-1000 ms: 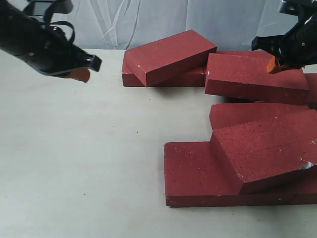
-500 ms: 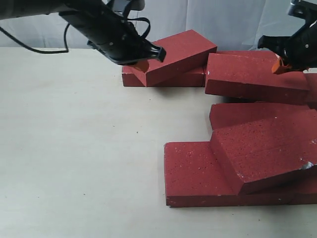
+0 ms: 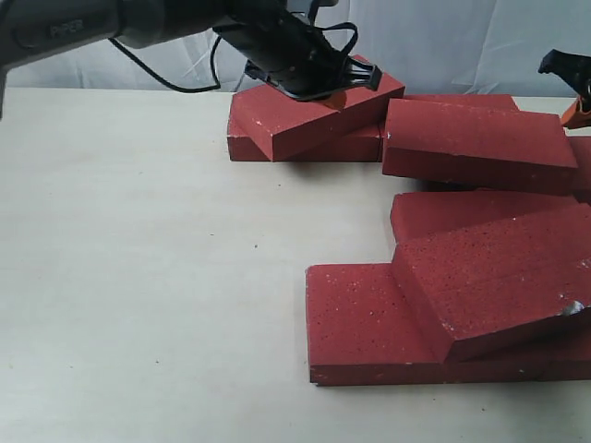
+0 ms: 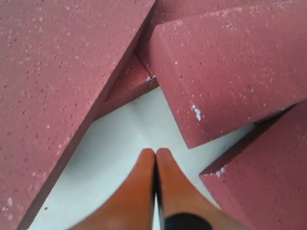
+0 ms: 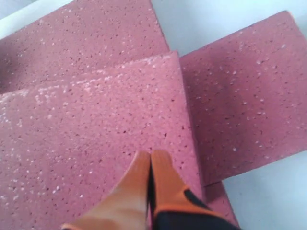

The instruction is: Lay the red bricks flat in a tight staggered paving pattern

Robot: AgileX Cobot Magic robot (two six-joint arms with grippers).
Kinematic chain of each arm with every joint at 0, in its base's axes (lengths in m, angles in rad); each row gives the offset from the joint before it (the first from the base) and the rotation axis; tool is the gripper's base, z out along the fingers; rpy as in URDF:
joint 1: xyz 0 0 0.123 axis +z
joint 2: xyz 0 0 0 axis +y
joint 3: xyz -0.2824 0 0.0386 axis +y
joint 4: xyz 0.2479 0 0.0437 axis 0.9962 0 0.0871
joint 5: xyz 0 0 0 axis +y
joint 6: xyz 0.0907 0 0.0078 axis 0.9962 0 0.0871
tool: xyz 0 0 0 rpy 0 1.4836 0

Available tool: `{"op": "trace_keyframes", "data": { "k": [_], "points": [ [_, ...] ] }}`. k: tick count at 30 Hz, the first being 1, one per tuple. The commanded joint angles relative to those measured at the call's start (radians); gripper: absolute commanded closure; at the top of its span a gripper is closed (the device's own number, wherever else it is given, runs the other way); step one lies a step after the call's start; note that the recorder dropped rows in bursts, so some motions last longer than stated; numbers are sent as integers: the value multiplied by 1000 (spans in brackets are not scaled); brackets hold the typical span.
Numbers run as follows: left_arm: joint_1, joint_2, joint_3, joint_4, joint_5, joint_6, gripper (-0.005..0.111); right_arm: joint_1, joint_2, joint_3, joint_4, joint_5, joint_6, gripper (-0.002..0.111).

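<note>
Plainly, the count is two end effectors, one pale worktop (image 3: 138, 277) and, as far as the exterior view lets me separate them, eight red bricks (image 3: 476, 138). A ninth may lie under the overlaps, but I cannot tell.

The bricks spread over the worktop from 12 o'clock round to 5 o'clock, in two groups. Five sit between 12 and 2 o'clock:
- a leaning brick (image 3: 314, 106), tilted on a low brick (image 3: 355, 145) beneath it
- a broad one just beside them at their 3 o'clock, also tilted
- a sliver of brick (image 3: 462, 98) behind that one
- an edge brick (image 3: 582, 161), cut off at the picture's border

Three more lie near 4 o'clock. A front brick (image 3: 355, 323) lies flat, and a slanted brick (image 3: 499, 277) rests across its right part. A middle brick (image 3: 443, 210) is partly tucked under the slanted one's far side.

All are flat rectangular slabs of dark red, grainy and flecked with pale specks. A white chip (image 3: 572, 307) marks a corner of the slanted brick, and the left wrist view shows another small white chip on a brick's side.

The left end effector (image 3: 355, 81) hangs over the upper face of the leaning brick at 12 o'clock. In the left wrist view its orange fingers (image 4: 144, 187) are pressed together with nothing between them, above a patch of worktop hemmed in by three bricks.

The right end effector (image 3: 571, 113) sits at 2 o'clock, at the picture's edge. In the right wrist view its fingers (image 5: 165, 182) are likewise pressed together and hold nothing, over a brick's speckled face. I cannot tell whether they touch it.
</note>
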Motion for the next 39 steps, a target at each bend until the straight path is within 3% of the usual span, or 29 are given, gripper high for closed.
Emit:
{"op": "trace_keyframes", "data": {
  "k": [1, 12, 24, 39],
  "points": [
    [-10, 77, -97, -17, -9, -34, 107, -32, -1, -5, -69, -43, 0, 109],
    [-10, 234, -268, -111, -28, -56, 107, -92, 63, -5, -55, -74, 0, 109],
    [-10, 270, -272, -151, -151, -56, 107, -91, 163, -5, 35, -82, -39, 109],
    [-10, 352, -272, -337, -142, -64, 107, -91, 173, -5, 128, -122, -154, 109]
  ]
}}
